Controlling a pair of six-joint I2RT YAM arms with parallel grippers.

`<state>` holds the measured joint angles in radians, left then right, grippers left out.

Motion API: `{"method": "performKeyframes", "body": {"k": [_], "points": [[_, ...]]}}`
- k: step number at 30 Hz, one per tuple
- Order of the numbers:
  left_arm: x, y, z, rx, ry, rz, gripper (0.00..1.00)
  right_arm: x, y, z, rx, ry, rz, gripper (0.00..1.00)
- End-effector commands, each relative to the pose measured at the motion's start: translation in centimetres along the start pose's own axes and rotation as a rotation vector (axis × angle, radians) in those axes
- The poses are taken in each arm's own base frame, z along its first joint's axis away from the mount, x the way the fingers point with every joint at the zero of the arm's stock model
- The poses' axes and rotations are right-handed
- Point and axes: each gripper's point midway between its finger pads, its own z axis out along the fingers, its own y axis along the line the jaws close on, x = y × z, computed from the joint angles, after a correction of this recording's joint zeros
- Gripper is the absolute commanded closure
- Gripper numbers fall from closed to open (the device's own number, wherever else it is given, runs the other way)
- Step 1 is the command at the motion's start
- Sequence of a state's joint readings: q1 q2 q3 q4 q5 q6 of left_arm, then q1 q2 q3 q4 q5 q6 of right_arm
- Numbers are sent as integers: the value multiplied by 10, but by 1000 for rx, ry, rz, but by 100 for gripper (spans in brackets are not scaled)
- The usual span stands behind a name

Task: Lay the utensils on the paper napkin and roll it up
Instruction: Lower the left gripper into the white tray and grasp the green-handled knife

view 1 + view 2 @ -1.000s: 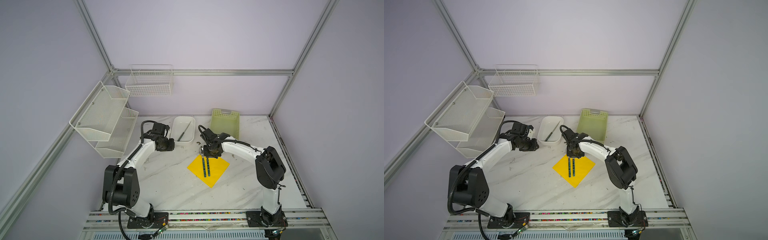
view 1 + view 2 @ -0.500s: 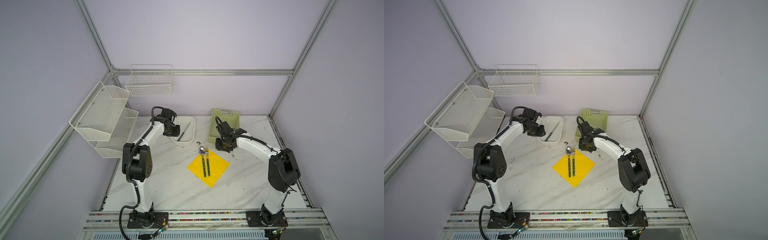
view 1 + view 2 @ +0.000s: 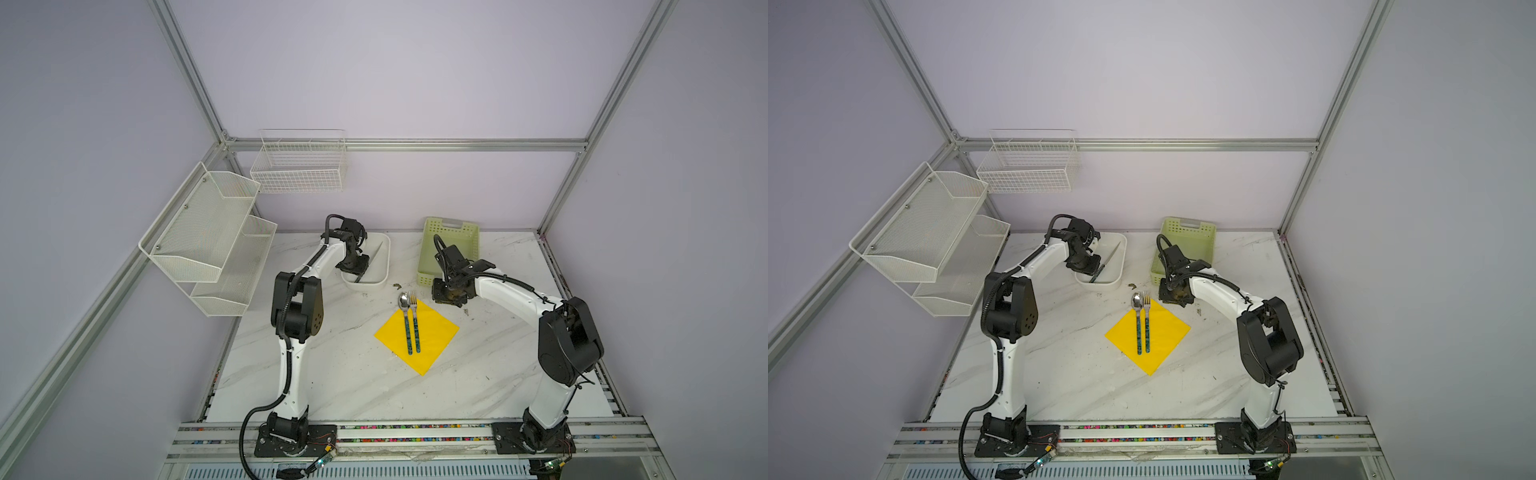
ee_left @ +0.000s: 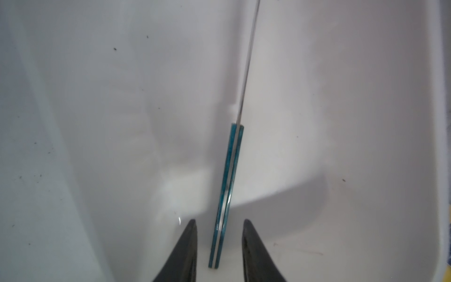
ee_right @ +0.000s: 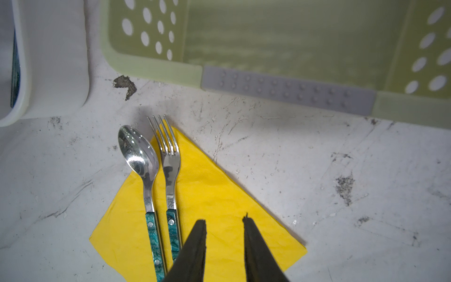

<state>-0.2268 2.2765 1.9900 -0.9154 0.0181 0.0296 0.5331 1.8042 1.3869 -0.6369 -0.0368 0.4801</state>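
I count three utensils: one spoon (image 3: 404,300), one fork (image 3: 413,300) and one knife (image 4: 225,193). There is one paper napkin (image 3: 436,337), one white tub (image 3: 381,266) and one green basket (image 3: 451,245).

The spoon and fork lie side by side on the napkin with their handles parallel. The spoon's bowl sits past the far corner on the table (image 3: 332,374). The knife lies in the tub, edge-on to my left wrist view.

My left gripper (image 4: 219,221) has its fingers apart on either side of the knife's handle end, not touching it. My right gripper (image 5: 223,219) is also parted and holds nothing. It hovers over the napkin's edge near the basket.

A second ago the right gripper sat over the spoon and fork heads, and it has since pulled back toward the basket. The left one was outside the tub and is now inside it.
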Motion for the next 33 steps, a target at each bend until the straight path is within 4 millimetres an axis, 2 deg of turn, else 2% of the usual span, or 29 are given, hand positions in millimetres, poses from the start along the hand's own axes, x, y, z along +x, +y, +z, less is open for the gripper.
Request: {"method": "performKeyframes", "body": {"k": [1,13,20,26,33], "points": [[-27,-1,-18,-18,-66,71,69,-10,3,-10,-20,-33,-2,69],[-15,-5,11,-2,-4,103,70,-14,3,-9,-23,-39,0,69],[-12,-6,17,6,11,102,82,-15,3,-12,-25,-47,6,70],[-18,-4,9,-2,-10,107,91,-18,6,-14,-31,-54,9,70],[-33,-5,-17,-4,-70,109,95,-27,13,-22,-61,-81,16,70]]}}
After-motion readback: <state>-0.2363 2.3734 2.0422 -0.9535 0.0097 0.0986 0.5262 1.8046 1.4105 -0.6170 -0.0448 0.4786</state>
